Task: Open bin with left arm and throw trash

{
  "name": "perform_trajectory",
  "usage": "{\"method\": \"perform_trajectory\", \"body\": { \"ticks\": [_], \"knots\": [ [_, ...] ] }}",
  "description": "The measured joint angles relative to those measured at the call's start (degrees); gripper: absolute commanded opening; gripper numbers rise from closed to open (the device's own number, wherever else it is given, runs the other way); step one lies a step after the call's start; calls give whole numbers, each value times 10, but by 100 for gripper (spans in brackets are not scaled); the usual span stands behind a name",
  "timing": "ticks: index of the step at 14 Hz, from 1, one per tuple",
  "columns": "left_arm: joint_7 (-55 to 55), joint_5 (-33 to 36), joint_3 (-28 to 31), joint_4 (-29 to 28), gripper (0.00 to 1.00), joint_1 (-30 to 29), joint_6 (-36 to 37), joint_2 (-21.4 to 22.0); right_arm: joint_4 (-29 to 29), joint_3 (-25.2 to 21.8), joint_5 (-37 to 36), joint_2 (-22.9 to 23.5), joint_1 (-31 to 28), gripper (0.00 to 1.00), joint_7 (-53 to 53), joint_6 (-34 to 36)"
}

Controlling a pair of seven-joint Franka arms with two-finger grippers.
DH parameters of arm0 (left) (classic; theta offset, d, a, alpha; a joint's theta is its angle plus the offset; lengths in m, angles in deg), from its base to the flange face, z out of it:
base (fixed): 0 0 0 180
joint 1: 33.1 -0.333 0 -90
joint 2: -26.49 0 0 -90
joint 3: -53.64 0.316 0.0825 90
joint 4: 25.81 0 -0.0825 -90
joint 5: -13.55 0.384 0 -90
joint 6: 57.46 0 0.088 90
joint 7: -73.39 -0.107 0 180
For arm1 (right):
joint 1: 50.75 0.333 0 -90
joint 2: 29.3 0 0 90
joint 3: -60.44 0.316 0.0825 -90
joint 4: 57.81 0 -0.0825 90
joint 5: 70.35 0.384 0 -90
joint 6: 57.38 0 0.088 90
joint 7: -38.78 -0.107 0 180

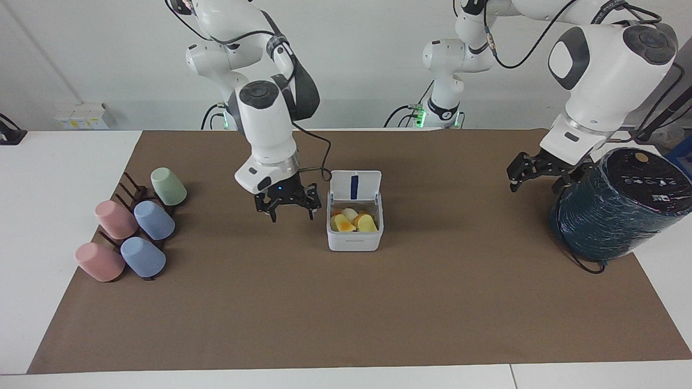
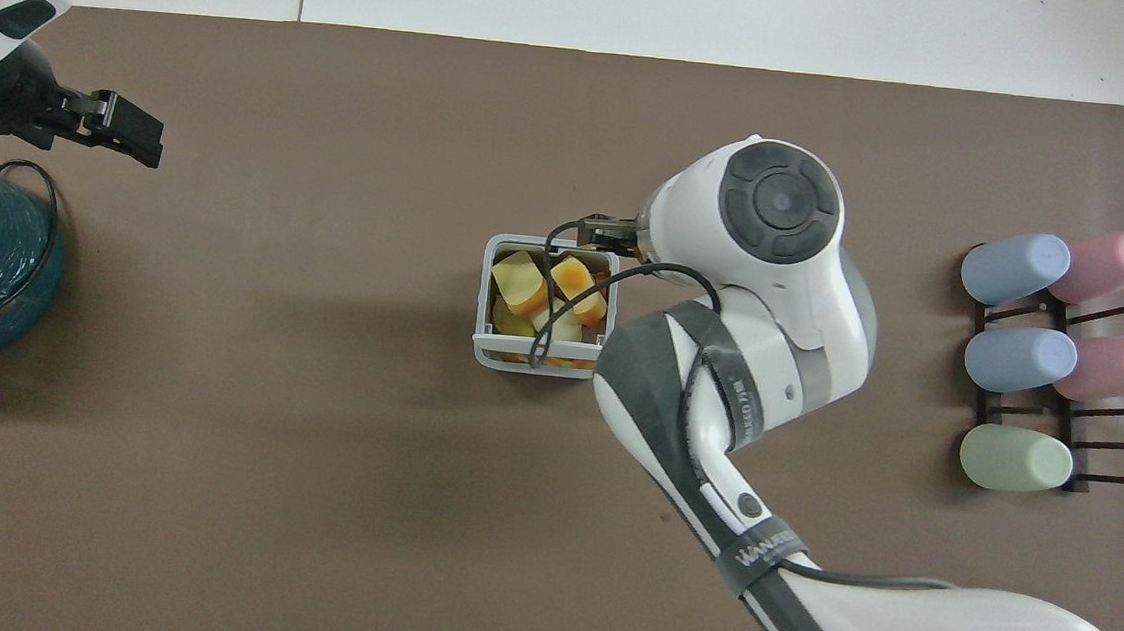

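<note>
Table (image 1: pixel 346 324): bin (image 1: pixel 354 237) at mat centre, lid up, trash (image 1: pixel 354 220) inside. Right tool (image 1: pixel 288 208) open, empty, at bin's 9 o'clock in the facing view. Left tool (image 1: pixel 532 170) open, empty, beside the teal cylinder (image 1: pixel 616 210), waiting. Risk: right arm's dangling cable snagging the lid. Overhead, right arm hides its own tool.

This is a robotics lab, not anyone's home: two white robot arms (image 1: pixel 270 108) stand bolted at the edge of a white desk (image 1: pixel 54 178) against a bare pale wall, with green lights glowing at their bases and black cables looping along them. A plain brown mat (image 1: pixel 346 313) covers the desk in front of them, laid out like a test area.
</note>
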State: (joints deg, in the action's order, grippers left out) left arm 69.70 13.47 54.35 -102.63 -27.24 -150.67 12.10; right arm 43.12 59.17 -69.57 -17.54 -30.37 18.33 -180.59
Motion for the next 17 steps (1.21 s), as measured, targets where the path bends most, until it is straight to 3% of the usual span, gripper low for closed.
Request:
{"method": "perform_trajectory", "body": {
  "ticks": [9, 17],
  "knots": [
    [0, 0, 0, 0, 100, 0, -3, 0, 12, -3, 1, -112, -139, 100, 7, 89],
    [0, 0, 1, 0, 100, -2, -4, 1, -63, -5, 1, -122, -187, 100, 64, 206]
  ]
}}
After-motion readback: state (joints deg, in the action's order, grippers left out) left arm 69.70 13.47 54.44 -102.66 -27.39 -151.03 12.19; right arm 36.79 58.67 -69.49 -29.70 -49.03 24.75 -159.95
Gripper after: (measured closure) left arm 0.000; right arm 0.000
